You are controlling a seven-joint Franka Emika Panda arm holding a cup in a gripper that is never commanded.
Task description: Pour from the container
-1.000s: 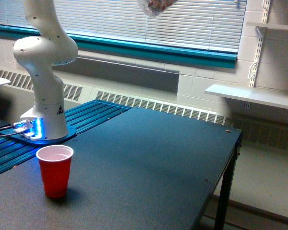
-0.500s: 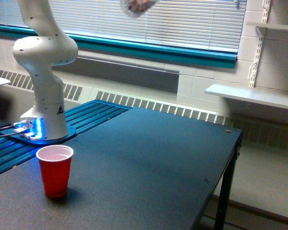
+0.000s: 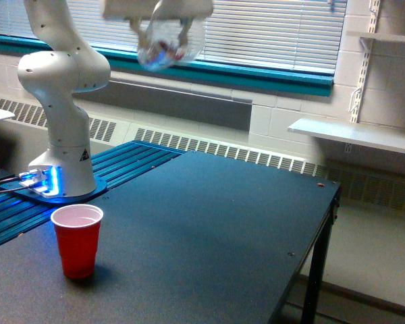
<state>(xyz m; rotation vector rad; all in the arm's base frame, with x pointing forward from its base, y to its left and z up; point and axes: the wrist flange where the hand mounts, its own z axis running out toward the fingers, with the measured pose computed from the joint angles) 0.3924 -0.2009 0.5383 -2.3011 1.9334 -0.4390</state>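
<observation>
Clear plastic: the container [image 3: 163, 48] is a see-through rounded jar with small pink-white pieces inside, blurred by motion.
Gripper: the gripper [image 3: 166, 32] has its two fingers [image 3: 184, 35] pressed against the sides of the container, pinching it.
Place of the container: high in the air at the top of the exterior view, in front of the window blinds [image 3: 270, 27], well above the table [image 3: 209, 223].
What changed: one second ago only the bottom of the container showed at the top edge, more to the exterior view's right; now it is lower and further to the exterior view's left, and the gripper is visible too.
Meaning for the task: in my judgement the arm is carrying the container toward the red cup [image 3: 77, 240], and the pouring has not started.
Direction of the container: it seems tilted, the rounded end down and to the exterior view's left; the blur does not let me fix the long axis or find the mouth.
Red cup: upright on the table near the robot base [image 3: 62, 169], well apart from the container, and it looks empty.
</observation>
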